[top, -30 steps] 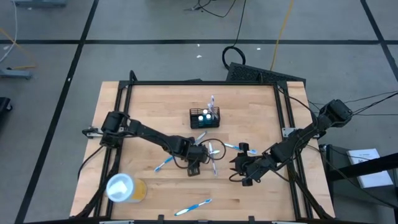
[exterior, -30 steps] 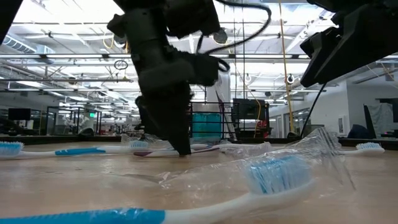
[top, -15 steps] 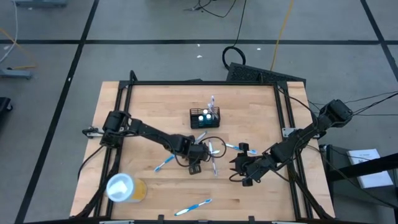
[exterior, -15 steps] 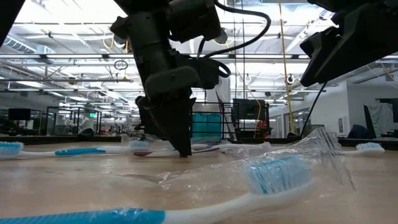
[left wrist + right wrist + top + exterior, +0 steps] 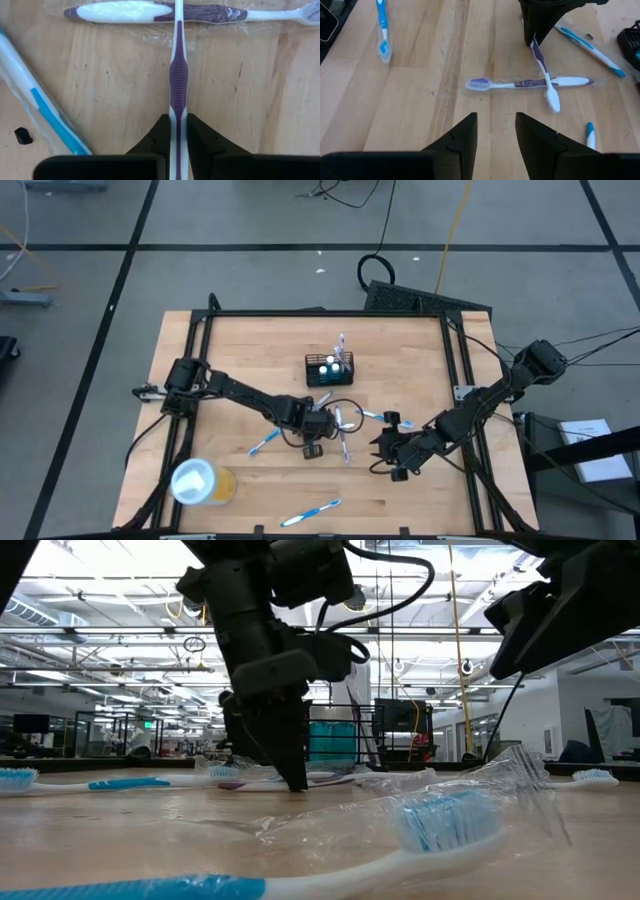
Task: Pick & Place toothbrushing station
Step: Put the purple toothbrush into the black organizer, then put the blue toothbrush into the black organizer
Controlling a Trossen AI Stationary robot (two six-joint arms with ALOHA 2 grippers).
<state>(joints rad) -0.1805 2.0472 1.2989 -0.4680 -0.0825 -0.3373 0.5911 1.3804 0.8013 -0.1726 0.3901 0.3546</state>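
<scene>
The toothbrushing station (image 5: pixel 330 368), a black wire-mesh holder, stands at the table's far middle with a brush and white-capped items in it. My left gripper (image 5: pixel 318 430) stands on the table just in front of it, pointing down and shut on a purple-and-white toothbrush (image 5: pixel 178 75). The brush's head end lies across a second, wrapped purple toothbrush (image 5: pixel 530 82). My right gripper (image 5: pixel 495 131) hovers open to the right (image 5: pixel 385 448), facing the left one with nothing between its fingers. My left gripper pinches the purple-and-white toothbrush's handle (image 5: pixel 178 107) between its two fingers, behind the purple grip section. The fingers (image 5: pixel 292 768) come from above, pointing down, one on each side of the handle. The brush lies flat on the table, its head over the wrapped brush.
Wrapped blue toothbrushes lie left of the gripper (image 5: pixel 265 442), at the near edge (image 5: pixel 310 512) and right of the crossed pair (image 5: pixel 378 416). A yellow cup with a white lid (image 5: pixel 200 482) lies at the near left corner. A black frame (image 5: pixel 330 313) borders the tabletop.
My left gripper has stayed in place, pointing down on the table, while its fingers have drawn together onto the purple-and-white toothbrush's handle. The brush still lies flat on the wood.
</scene>
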